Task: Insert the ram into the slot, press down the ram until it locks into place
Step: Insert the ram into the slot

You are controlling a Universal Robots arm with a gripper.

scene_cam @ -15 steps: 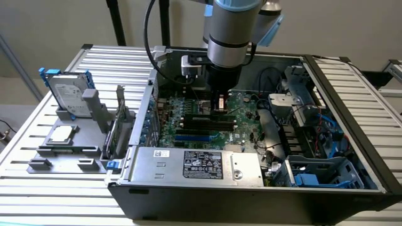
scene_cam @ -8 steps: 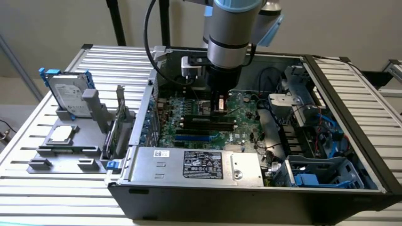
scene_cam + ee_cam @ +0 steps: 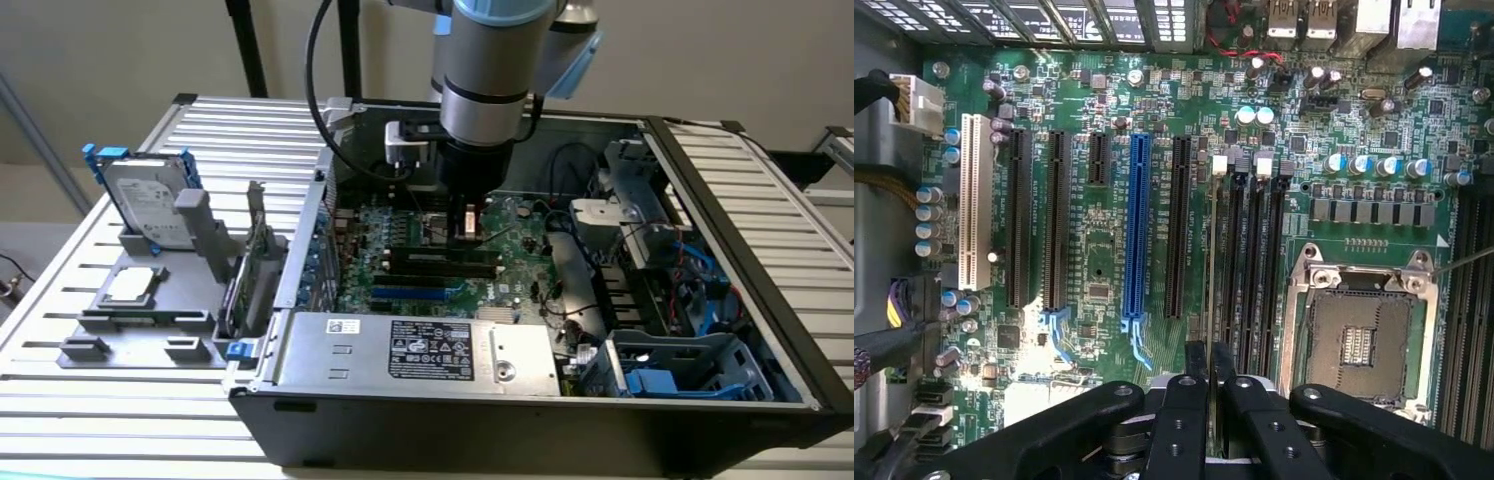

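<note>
My gripper [image 3: 1210, 372] is shut on the ram [image 3: 1212, 262], which I see edge-on as a thin pale line running away from the black fingers [image 3: 1186, 400]. It lies along the outermost of several parallel black memory slots [image 3: 1235, 262], the one nearest the long black expansion slot [image 3: 1180, 225]. Whether it is seated there I cannot tell. In the exterior view the gripper [image 3: 467, 228] hangs low inside the open computer case, just above the black slots [image 3: 435, 264] on the green motherboard [image 3: 400, 225].
A blue slot [image 3: 1137, 230] and a white slot [image 3: 974, 200] lie beside the memory slots, and the CPU socket [image 3: 1359, 335] is on their other side. The power supply [image 3: 414, 345], cables [image 3: 641, 250] and case walls hem in the board. A hard drive [image 3: 147, 200] stands outside.
</note>
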